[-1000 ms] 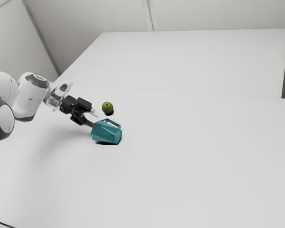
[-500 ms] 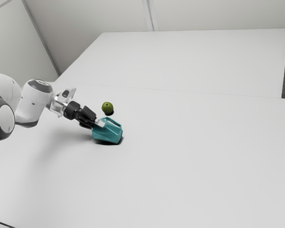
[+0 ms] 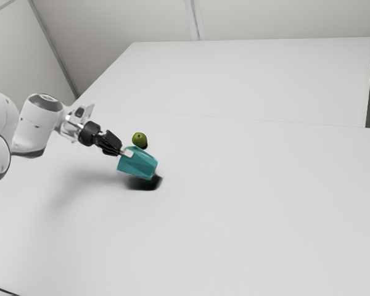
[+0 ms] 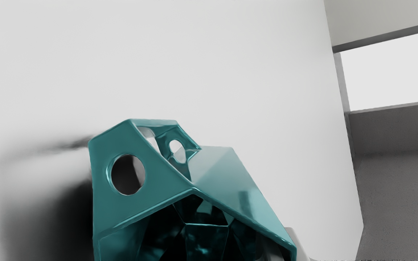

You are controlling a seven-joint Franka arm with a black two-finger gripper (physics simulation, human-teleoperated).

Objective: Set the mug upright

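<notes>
The mug point(image 3: 137, 164) has come up off the table point(image 3: 265, 203): half a second ago it lay right over its shadow, and now the dark patch point(image 3: 150, 184) sits below it, with a strip of light between mug and patch toward the exterior view's left. It has tipped as well, so its base slants down toward the exterior view's right, away from me. My gripper point(image 3: 128, 152) has risen with it, and the arm point(image 3: 37, 126) behind me has lifted and drawn back a little toward the exterior view's left.

I have the mug's wall pinched near the rim, one finger point(image 4: 271, 252) inside the mouth and the other outside against the wall. The mug hangs tilted, not upright, its open mouth facing me. In my wrist view the handle point(image 4: 116, 143), with its round holes, stands well apart from my fingers.

The green fruit point(image 3: 139, 139) has stayed where it was on the table, near the mug and touching nothing that I can make out. Behind it all rises the pale wall point(image 3: 283, 18).
</notes>
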